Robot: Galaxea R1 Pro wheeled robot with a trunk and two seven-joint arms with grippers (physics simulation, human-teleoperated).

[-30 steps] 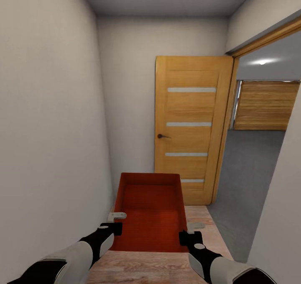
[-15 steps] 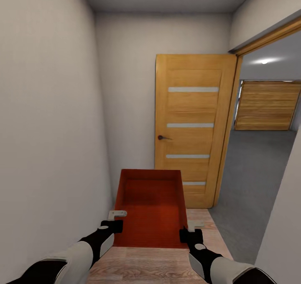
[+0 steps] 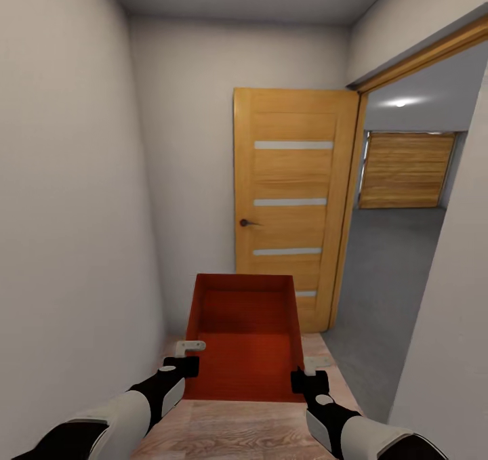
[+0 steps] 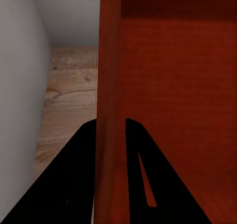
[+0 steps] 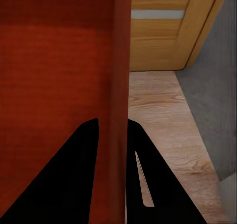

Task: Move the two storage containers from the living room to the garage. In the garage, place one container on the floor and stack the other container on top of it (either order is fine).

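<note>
One orange-red storage container (image 3: 244, 341), open-topped and empty, hangs in front of me above the light wood plank floor of a narrow hallway. My left gripper (image 3: 184, 356) is shut on its left wall (image 4: 108, 80), one finger on each side. On the right wall (image 5: 121, 61) my right gripper (image 3: 308, 372) is shut the same way. Through the doorway at the right I see the garage with its dark grey floor (image 3: 386, 263) and wooden plank doors (image 3: 405, 170). The living room is out of view.
An open wooden door (image 3: 291, 202) with a dark handle stands against the hallway's end wall just beyond the container. White walls close in on the left (image 3: 68, 243) and at the near right (image 3: 447, 351). The doorway frame (image 3: 349, 209) borders the garage opening.
The whole picture has shifted: door and doorway now sit further left, so the camera has turned slightly right. The container stays gripped the same way by both grippers.
</note>
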